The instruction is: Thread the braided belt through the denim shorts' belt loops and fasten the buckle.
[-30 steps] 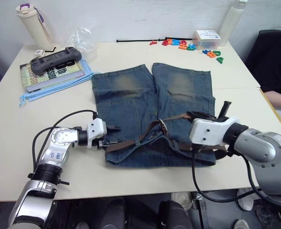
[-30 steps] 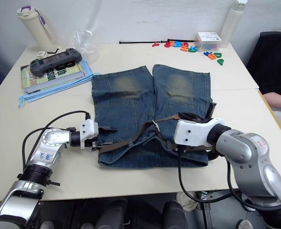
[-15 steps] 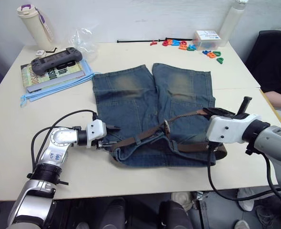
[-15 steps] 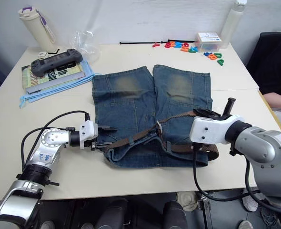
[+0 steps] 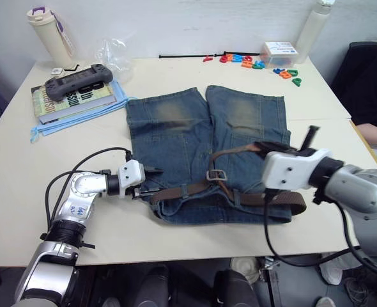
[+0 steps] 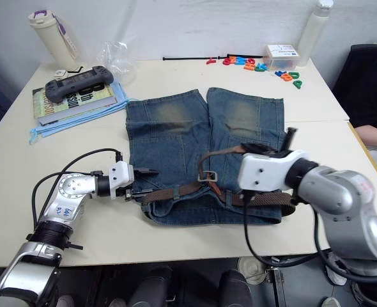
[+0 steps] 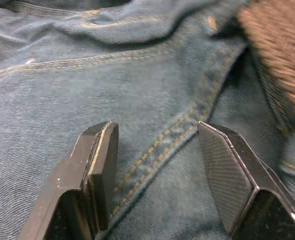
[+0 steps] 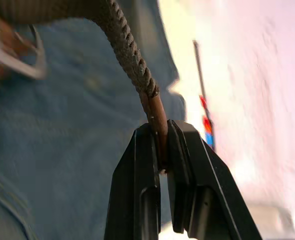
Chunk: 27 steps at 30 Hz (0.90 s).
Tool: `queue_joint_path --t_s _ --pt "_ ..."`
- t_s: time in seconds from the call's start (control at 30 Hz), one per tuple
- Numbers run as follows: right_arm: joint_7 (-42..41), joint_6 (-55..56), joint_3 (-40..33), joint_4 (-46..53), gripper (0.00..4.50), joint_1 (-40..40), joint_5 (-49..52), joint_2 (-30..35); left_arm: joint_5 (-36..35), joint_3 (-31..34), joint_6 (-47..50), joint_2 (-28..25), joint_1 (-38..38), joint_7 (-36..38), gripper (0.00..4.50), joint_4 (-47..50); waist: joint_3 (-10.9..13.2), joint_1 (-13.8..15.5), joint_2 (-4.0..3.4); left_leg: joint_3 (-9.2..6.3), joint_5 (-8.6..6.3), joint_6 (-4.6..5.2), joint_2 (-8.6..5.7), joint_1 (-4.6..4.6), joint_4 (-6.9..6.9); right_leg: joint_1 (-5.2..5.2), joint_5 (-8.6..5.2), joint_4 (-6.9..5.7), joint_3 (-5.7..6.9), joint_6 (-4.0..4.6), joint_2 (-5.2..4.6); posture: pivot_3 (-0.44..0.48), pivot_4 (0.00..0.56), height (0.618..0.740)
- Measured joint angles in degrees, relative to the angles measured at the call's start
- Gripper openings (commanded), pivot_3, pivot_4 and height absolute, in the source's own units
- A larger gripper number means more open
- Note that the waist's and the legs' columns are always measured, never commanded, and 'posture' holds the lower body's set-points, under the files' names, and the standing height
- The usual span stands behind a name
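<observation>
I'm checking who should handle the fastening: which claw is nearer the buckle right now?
Right. The right claw, shut on the braided belt's tan tip, sits just beside the buckle on its right. The left claw lies open at the denim shorts' waistband edge, farther left.

Left gripper [image 7: 155, 175] lay low, fingers [image 7: 100, 170] spread apart. Right gripper [image 8: 161, 150] reached across, fingers [image 8: 185, 165] pinched tight on belt [image 8: 155, 112] tip.

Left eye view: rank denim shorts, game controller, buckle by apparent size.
1. denim shorts, by far the largest
2. game controller, farther back on the books, so its true size is less sure
3. buckle, smallest
</observation>
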State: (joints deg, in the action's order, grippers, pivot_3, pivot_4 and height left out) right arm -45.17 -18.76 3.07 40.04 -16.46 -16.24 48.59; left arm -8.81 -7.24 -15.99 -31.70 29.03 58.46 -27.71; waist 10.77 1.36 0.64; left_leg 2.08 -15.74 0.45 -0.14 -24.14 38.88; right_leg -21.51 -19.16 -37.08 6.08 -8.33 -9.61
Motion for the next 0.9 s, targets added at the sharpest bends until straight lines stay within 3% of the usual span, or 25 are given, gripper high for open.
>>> queue_joint_path --t_s 0.13,0.3,0.47,0.57,0.7,0.9 --pt "-0.46 -1.03 5.50 0.25 0.00 -1.90 -1.11 -2.04 -0.67 1.09 5.62 0.76 -0.15 -2.32 2.84 3.85 0.08 0.00 0.13 -0.01 -0.04 0.06 -0.03 -0.09 0.09 -0.01 0.00 -0.23 0.00 -0.01 0.00 0.000 0.150 0.684" --pt "-0.73 -1.47 8.46 -0.58 0.00 -3.51 -2.78 -3.25 -7.30 4.83 16.37 1.35 -0.02 -3.13 2.84 14.09 0.11 -0.13 0.17 -0.04 -0.05 0.04 -0.01 -0.09 0.07 -0.02 0.00 -0.23 0.01 -0.01 0.00 0.000 0.150 0.684" --pt "-0.75 -1.28 10.07 -2.65 0.00 -4.76 -3.50 -3.92 -16.65 7.31 30.22 1.31 2.07 -2.09 4.44 21.66 0.14 -0.32 0.19 -0.04 -0.05 0.03 0.00 -0.08 0.08 -0.02 0.00 -0.27 0.01 -0.01 0.01 0.000 0.150 0.684" --pt "-0.74 -1.03 10.14 -3.53 0.00 -6.02 -3.95 -4.35 -19.97 7.55 35.74 1.49 5.12 -1.46 4.44 26.09 0.14 -0.24 0.19 -0.04 -0.05 0.03 -0.02 -0.07 0.08 0.00 0.00 -0.22 -0.01 -0.01 0.01 0.000 0.150 0.684" --pt "-0.76 -0.51 10.20 -4.33 0.00 -6.61 -4.33 -4.53 -19.39 4.51 38.13 2.73 5.93 -1.21 4.44 27.64 0.14 -0.22 0.19 0.03 -0.05 0.03 -0.06 -0.07 0.07 0.00 0.00 -0.22 0.00 -0.01 0.02 0.000 0.150 0.684" --pt "-0.91 -0.09 10.37 -4.34 0.00 -7.16 -4.86 -5.14 -10.24 -1.74 33.15 4.95 6.33 -3.95 4.44 27.29 0.14 -0.10 0.20 0.06 -0.05 0.03 -0.08 -0.08 0.08 0.00 0.00 -0.20 0.00 -0.01 0.02 0.000 0.150 0.684"
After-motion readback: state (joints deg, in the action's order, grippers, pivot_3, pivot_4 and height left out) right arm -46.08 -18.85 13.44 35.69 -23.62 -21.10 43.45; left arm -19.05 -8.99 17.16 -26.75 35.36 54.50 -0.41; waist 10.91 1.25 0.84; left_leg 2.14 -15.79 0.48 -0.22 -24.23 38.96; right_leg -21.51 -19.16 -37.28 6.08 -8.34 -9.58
